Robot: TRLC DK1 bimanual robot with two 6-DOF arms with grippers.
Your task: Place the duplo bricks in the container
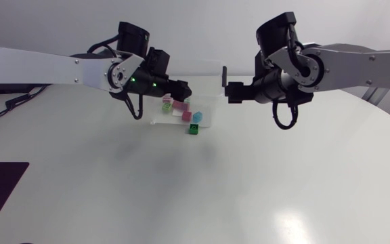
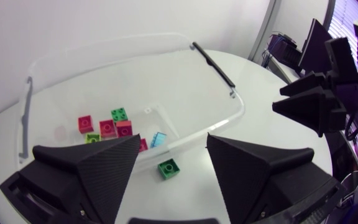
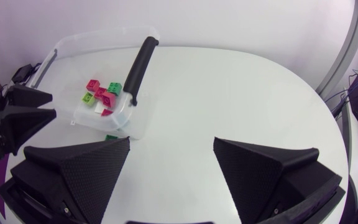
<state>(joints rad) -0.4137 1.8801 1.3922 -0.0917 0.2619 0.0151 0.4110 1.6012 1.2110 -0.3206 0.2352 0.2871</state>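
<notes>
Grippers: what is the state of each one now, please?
Left gripper: open, holding nothing.
Right gripper: open, holding nothing.

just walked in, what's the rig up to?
Two arms are putting duplo bricks into the clear container. Several bricks, red, green and one light blue, already lie inside. One green brick sits on the table just outside the container's wall. The left gripper hangs open and empty above that brick and the container's near edge. The right gripper is open and empty too, off to the container's other side. Nothing is held.
</notes>
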